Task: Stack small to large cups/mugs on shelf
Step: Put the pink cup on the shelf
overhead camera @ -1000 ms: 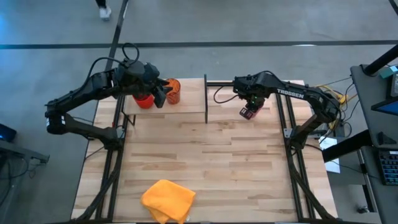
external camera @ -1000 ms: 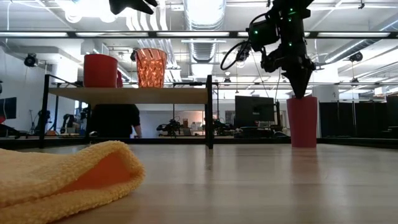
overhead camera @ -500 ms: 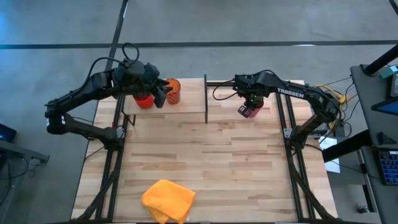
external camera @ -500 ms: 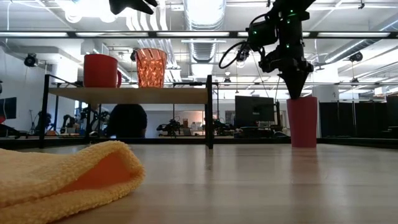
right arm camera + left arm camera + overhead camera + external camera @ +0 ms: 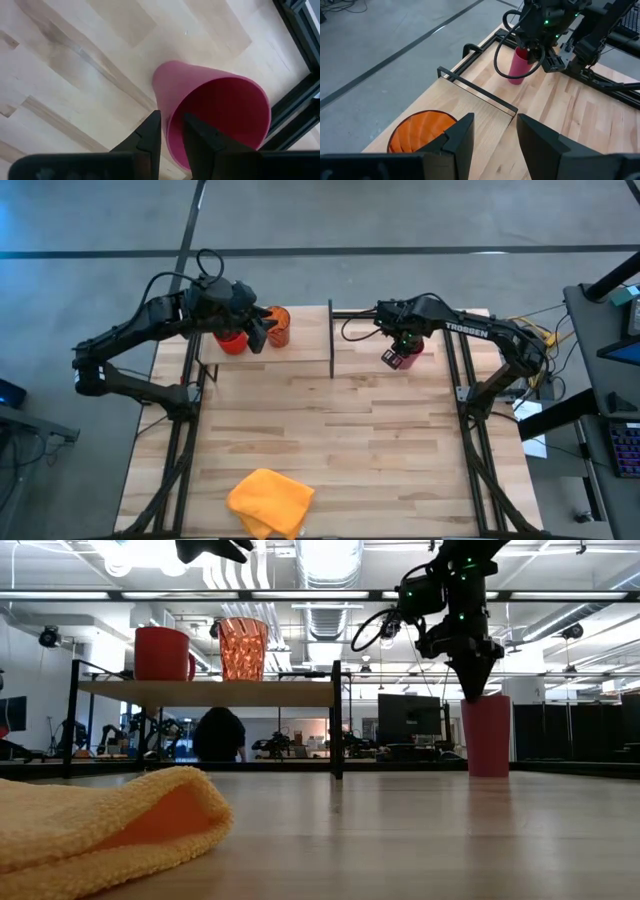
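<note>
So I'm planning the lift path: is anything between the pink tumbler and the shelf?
Yes. The shelf's thin dark divider stands between the pink tumbler, straddled at its rim by the right gripper, and the shelf.

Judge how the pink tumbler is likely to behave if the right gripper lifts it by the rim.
The pink tumbler looks thin-walled and empty, so probably light. Standing tall on the tabletop with a base narrower than its mouth, it may tip under a sideways nudge. The right gripper straddles one wall, a hold from which it could pivot or slip.
</note>
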You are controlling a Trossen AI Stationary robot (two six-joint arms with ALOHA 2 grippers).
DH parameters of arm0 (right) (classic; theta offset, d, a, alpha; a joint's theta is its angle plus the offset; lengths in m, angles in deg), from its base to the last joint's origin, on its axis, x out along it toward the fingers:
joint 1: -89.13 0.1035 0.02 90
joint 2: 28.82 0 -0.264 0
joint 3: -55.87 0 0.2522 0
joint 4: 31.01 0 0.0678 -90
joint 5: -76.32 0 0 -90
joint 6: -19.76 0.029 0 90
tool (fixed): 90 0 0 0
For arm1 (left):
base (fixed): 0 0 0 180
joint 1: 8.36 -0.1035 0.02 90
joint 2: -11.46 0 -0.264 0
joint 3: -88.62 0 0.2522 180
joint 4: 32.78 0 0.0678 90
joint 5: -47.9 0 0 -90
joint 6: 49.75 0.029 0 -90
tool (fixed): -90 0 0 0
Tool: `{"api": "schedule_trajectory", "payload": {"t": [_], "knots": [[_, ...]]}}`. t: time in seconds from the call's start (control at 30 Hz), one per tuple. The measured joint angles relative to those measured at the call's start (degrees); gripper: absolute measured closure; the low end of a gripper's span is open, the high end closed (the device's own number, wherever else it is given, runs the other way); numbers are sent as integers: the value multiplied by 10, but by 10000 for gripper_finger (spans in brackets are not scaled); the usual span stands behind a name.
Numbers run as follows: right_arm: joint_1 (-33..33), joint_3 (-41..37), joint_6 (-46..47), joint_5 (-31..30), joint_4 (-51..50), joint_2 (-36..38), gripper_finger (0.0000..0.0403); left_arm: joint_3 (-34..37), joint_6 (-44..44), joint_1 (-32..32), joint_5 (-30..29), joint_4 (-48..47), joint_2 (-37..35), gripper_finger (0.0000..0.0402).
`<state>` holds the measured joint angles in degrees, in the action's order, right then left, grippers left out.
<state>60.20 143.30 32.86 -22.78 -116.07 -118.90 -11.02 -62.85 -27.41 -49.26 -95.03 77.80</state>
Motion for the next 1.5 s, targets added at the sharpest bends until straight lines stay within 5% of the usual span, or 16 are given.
{"api": "schedule_trajectory", "payload": {"t": [0.43, 0.8, 1.1, 1.5], "knots": [[0, -44, 2, -1, 24, 0, 337, 0, 0, 0, 0, 0, 0, 267], [7, -33, -1, -3, 7, 5, 393, 0, 0, 0, 0, 0, 0, 267], [71, 143, -18, 79, -33, 7, 394, 0, 0, 0, 0, 0, 0, 267], [125, 414, -48, 28, -11, -43, 394, 0, -1, 0, 0, 0, 0, 267]]}}
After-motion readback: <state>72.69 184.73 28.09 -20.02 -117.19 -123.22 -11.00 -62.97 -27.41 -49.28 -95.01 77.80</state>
